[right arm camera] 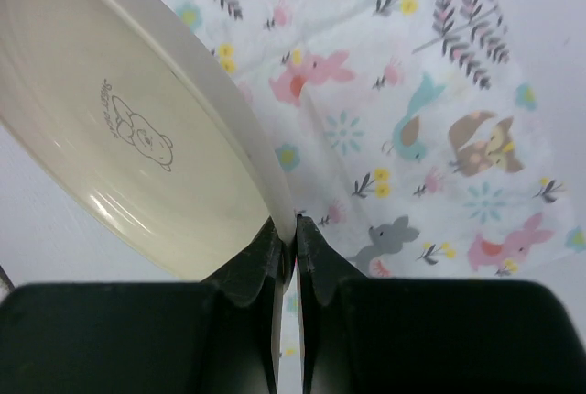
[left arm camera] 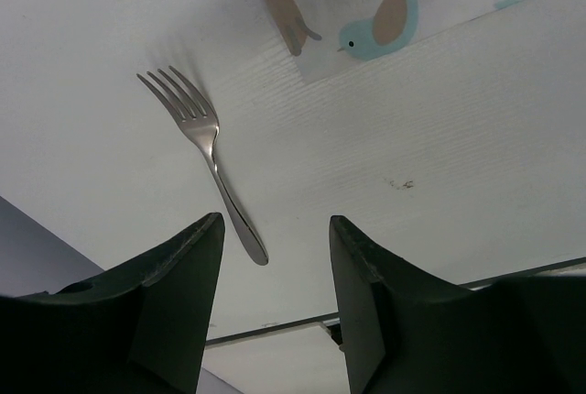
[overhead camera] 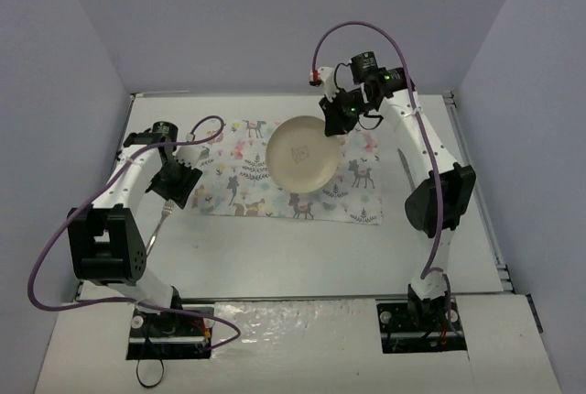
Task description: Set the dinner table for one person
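One plate point(overhead camera: 300, 154) in right tool point(right arm camera: 295, 224), over dinner table point(overhead camera: 302, 252)

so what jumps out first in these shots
The cream plate with a little bear print, pinched at its rim by the shut right gripper over the animal-print placemat at the middle of the dinner table. Next, the lone metal fork lying on bare tabletop just left of the placemat, with the left gripper open above it.
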`<state>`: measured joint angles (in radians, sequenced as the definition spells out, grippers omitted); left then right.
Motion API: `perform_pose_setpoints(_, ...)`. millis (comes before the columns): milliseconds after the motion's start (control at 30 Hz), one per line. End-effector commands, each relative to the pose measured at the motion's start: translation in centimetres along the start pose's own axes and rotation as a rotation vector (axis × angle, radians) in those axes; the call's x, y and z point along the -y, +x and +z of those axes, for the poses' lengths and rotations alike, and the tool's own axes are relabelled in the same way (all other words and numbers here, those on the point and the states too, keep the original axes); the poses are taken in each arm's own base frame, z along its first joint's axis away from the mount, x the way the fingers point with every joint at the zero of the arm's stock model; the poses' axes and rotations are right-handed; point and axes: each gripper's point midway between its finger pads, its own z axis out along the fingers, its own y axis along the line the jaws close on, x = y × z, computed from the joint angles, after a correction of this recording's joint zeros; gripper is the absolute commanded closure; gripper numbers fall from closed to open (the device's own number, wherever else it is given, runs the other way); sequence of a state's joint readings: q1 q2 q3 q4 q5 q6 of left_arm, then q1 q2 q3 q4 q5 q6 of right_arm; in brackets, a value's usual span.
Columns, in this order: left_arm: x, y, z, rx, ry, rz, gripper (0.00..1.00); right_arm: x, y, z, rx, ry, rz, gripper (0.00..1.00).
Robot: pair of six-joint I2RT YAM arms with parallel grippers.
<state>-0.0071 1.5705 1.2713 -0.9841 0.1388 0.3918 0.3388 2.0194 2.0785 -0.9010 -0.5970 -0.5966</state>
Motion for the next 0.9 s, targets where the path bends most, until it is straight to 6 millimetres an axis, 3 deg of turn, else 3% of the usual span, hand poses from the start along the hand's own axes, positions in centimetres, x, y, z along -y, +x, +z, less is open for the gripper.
perform_pose_setpoints(0,-0.1,-1.2,-0.4,0.041,0.006,0.001,0.53,-3.2,-1.1,3.7,0.007,-0.191,0.083,1.00)
perform_pose_setpoints(300,0.3,-2.6,-1.2,0.076,0.016,0.033,0.53,-2.8,0.0,10.6,-0.066,-0.252,0.080,1.00)
perform_pose_setpoints(633,1.7,-2.9,-1.0,0.058,0.042,0.083,0.53,0.0,-0.2,10.9,-0.048,-0.178,0.072,1.00)
perform_pose_setpoints(867,2.6,-3.4,-0.8,0.032,0.057,0.144,0.54,4.2,-0.6,12.2,-0.039,0.011,0.119,1.00)
